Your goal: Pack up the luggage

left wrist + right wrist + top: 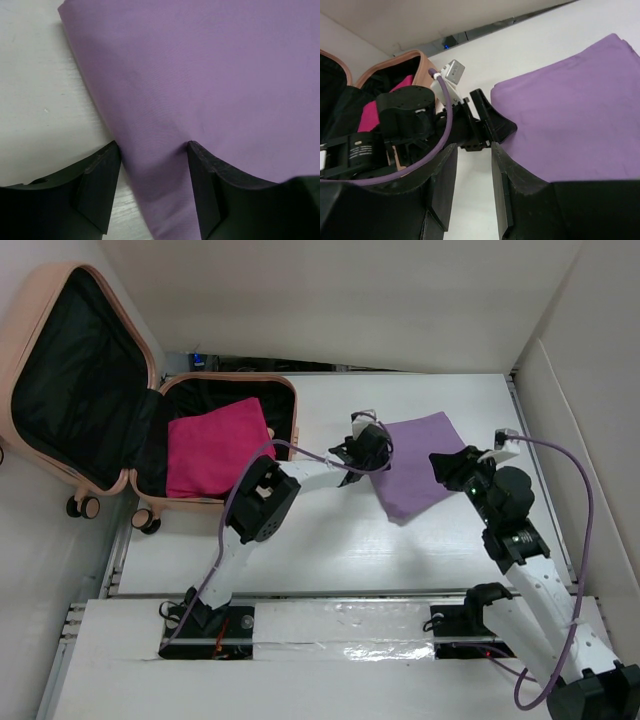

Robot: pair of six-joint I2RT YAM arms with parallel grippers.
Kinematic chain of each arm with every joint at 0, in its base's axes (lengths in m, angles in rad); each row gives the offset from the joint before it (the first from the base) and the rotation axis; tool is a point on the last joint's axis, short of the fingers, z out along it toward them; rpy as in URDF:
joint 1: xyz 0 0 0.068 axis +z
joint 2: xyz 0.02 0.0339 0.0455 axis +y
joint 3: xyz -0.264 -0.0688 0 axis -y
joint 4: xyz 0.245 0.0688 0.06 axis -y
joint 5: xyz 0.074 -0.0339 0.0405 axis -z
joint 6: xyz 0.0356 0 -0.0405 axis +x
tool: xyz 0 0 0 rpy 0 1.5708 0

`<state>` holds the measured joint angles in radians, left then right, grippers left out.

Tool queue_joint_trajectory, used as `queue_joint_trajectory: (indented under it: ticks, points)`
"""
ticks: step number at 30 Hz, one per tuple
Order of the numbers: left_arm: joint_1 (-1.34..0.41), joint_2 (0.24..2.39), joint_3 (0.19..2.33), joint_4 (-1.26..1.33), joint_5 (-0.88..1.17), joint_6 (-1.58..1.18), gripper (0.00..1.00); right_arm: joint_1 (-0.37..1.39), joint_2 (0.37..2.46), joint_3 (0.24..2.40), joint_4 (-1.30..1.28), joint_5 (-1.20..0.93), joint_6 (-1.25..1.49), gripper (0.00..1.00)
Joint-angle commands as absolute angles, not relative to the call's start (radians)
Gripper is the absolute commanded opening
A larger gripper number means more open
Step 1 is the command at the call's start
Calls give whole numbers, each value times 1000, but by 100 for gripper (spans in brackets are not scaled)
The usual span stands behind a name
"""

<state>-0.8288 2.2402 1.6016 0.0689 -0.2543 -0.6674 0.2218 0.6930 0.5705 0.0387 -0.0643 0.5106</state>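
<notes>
Currently grasp step: left fingers (100, 185) released, straddling edge of purple cloth (210, 75) (right fingers (440, 190) parted, empty). Next: clench, carry to luggage (80, 370), far-left bench (330, 570) corner.

No word, number or brand is reading clearly in any view. In the right wrist view, a small label (362, 150) is sitting on the black housing of the left arm (402, 112). It is carrying a few lines of pale fine print, but these are coming out too small and blurred to make out.
</notes>
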Motion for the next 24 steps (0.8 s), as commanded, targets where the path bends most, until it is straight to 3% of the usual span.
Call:
queue_joint_trajectory:
  ticks: [1,3,4,6,7,10,15,24]
  points:
    - [-825,2272,1632,40,-224,-698,50,216,658,561,94,-81,488,39]
    - [-825,2283,1631,69,-209,-704,44,216,655,558,95,-86,488,39]
    - [-825,2287,1631,102,-198,-701,34,216,653,558,92,-90,488,39]
    - [-825,2287,1635,139,-180,-677,24,216,650,560,92,-110,486,39]
    - [-816,2286,1638,167,-143,-658,12,216,650,557,94,-117,485,39]
    - [-795,2249,1686,140,-100,-575,0,216,667,545,121,-132,494,39]
    - [-727,2079,1712,82,-89,-434,0,216,678,554,107,-146,489,39]
    - [-476,1806,1821,-276,-109,-301,0,216,644,531,132,-121,503,39]
